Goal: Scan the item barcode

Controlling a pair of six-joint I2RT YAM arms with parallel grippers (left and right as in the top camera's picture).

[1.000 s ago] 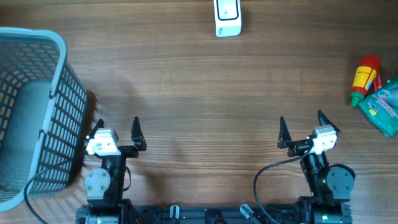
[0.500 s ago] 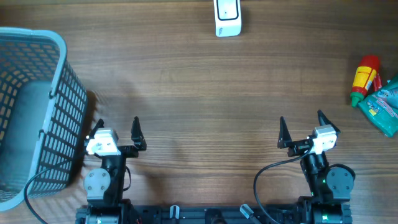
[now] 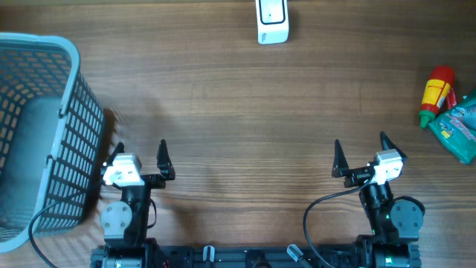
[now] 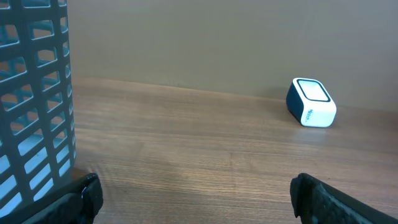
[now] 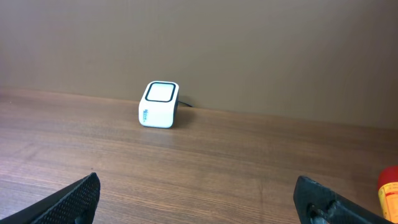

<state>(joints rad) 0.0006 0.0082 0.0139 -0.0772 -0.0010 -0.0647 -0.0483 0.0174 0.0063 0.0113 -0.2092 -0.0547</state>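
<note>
Nothing has moved since a second ago: the blue plastic mesh basket (image 3: 44, 112) stands at left, with the left gripper (image 3: 140, 147) beside it splayed and empty. The white boxy scanner (image 3: 272, 21) sits far centre. The right gripper (image 3: 360, 141) is splayed too (holding nothing), and the red-and-yellow squeeze bottle (image 3: 436, 93) and teal packet (image 3: 460, 130) lie at the right edge.

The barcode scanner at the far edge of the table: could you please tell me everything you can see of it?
The barcode scanner is a small, rounded white box, seemingly plastic, with a dark-framed pale window facing up, one dark blue side and small blue lettering on a white side. It stands on the wooden table, near the wall, apart from everything else. A dark cable leaves its back.
</note>
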